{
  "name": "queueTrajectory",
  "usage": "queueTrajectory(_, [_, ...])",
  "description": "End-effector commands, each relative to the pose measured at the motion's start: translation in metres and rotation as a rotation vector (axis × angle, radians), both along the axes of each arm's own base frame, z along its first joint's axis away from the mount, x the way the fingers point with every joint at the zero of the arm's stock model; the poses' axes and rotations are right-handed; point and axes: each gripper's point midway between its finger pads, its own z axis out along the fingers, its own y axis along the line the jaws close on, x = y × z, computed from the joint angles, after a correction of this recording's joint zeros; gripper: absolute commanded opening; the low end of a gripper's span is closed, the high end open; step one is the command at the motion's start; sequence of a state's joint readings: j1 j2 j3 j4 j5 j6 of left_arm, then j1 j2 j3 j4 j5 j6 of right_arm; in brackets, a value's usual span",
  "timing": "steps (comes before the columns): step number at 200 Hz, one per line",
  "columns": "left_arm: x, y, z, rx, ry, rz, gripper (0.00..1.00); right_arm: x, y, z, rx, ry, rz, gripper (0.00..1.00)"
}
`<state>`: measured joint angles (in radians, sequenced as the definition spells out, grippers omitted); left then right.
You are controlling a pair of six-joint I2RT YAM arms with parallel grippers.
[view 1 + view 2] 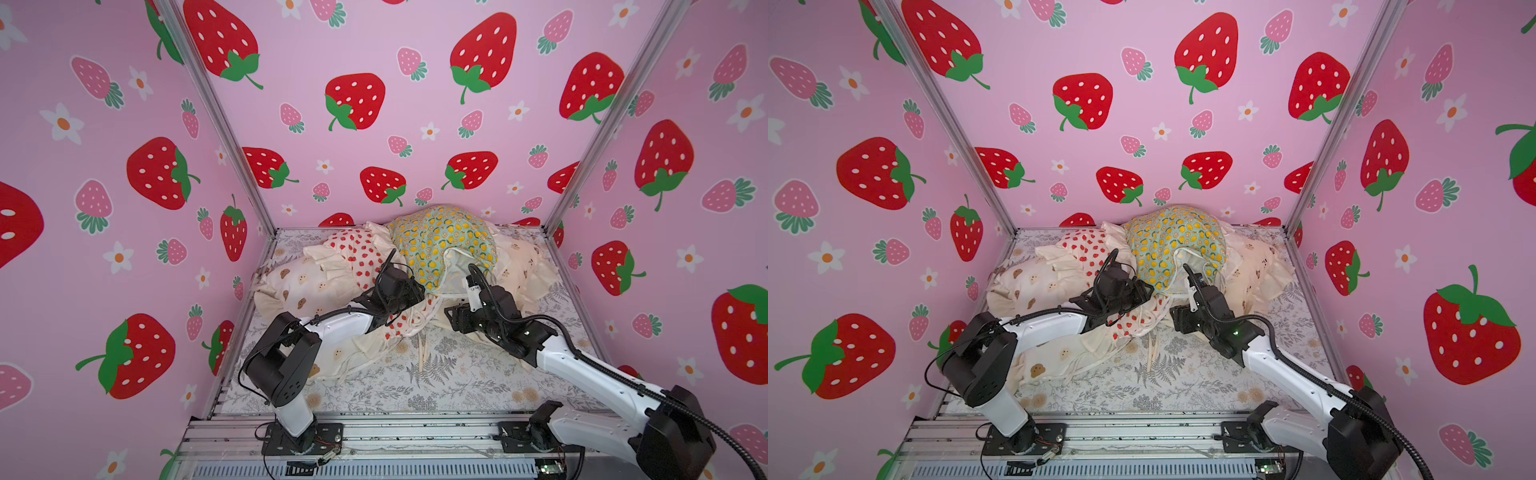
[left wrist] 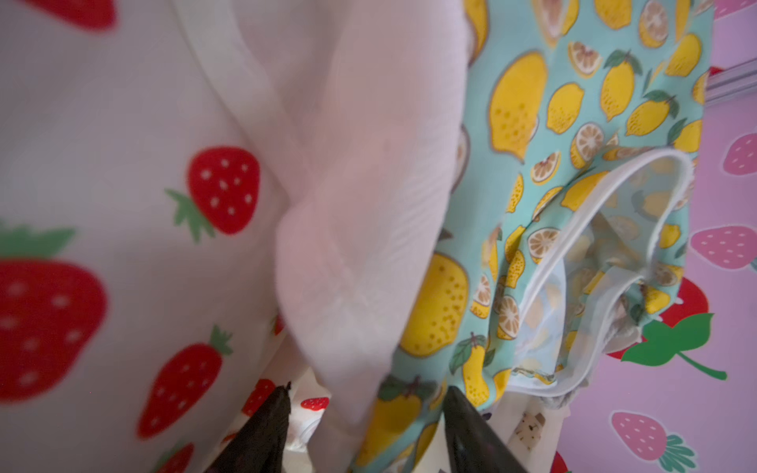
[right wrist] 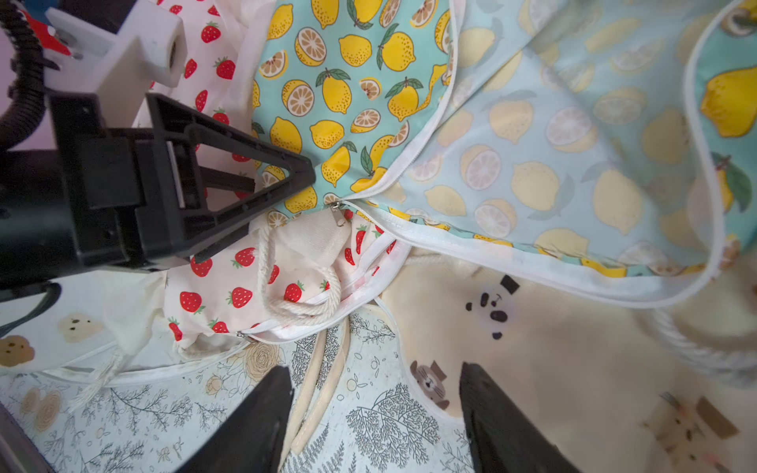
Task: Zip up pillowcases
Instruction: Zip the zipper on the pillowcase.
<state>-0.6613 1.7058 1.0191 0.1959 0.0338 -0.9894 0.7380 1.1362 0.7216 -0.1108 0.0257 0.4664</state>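
Black jaws of the left gripper (image 2: 366, 397) stood apart, with a cream ruffle (image 2: 348, 245) hanging between them but not pinched. The right gripper (image 3: 375, 368) was likewise open and held nothing; between its jaws lay only the fern-print sheet (image 3: 368, 417) and two cream straps (image 3: 323, 393).

Just ahead of both grippers lay the lemon pillowcase (image 3: 348, 82). Its small metal zipper pull (image 3: 336, 206) sat at the closed end of the zip, close beside the left jaw tips. The two arms probably met here so that one could steady the cloth while the other took the pull.

That case gaped wide. Its white zipper tape curved round an open mouth (image 2: 606, 262), showing the pale inside of the print.

Under it, nearer the left jaws, the strawberry pillowcase (image 3: 245, 295) lay crumpled and also looked unzipped. The panda pillowcase (image 3: 532, 348) spread out beside the right jaws. Farther off, beyond the left arm, sat the bear pillowcase (image 1: 299, 286), plump and rounded.
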Motion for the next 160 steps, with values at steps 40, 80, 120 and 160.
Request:
queueTrajectory(40, [0.014, -0.006, 0.041, -0.076, -0.082, 0.037, 0.37, -0.002, 0.02, 0.002, 0.045, -0.059, 0.107, 0.6])
queueTrajectory(80, [0.007, 0.0, 0.052, -0.117, -0.077, 0.045, 0.17, -0.005, 0.034, 0.006, 0.118, -0.052, 0.15, 0.56])
queueTrajectory(120, [-0.002, 0.005, 0.059, -0.172, -0.038, 0.038, 0.07, -0.011, 0.048, 0.019, 0.257, 0.013, 0.167, 0.53])
queueTrajectory(160, [-0.014, 0.009, 0.072, -0.236, -0.042, 0.031, 0.01, -0.01, 0.051, 0.035, 0.369, 0.072, 0.131, 0.46])
